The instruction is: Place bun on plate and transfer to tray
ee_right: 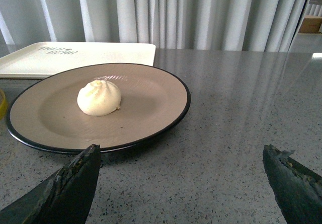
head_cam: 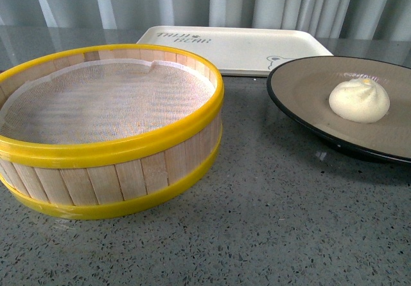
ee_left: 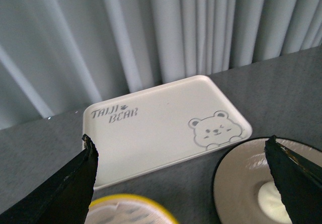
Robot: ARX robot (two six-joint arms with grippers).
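The cream-white bun [head_cam: 359, 99] sits on the grey-brown plate [head_cam: 302, 90] at the right of the table. Behind it lies the cream tray [head_cam: 244, 49] with its bear drawing, bare. In the left wrist view my left gripper [ee_left: 181, 148] is open, high above the tray [ee_left: 151, 123], with the plate [ee_left: 236, 178] and part of the bun [ee_left: 271, 204] near one fingertip. My right gripper [ee_right: 181, 156] is open and low over the table, a short way from the plate [ee_right: 151, 98] and the bun [ee_right: 99, 97]. Neither arm shows in the front view.
A yellow-rimmed wooden steamer basket [head_cam: 109, 151] with a white mesh liner stands at the left front, and its rim [ee_left: 131, 200] shows in the left wrist view. Grey curtains [head_cam: 205, 3] hang behind the speckled grey table [head_cam: 270, 222].
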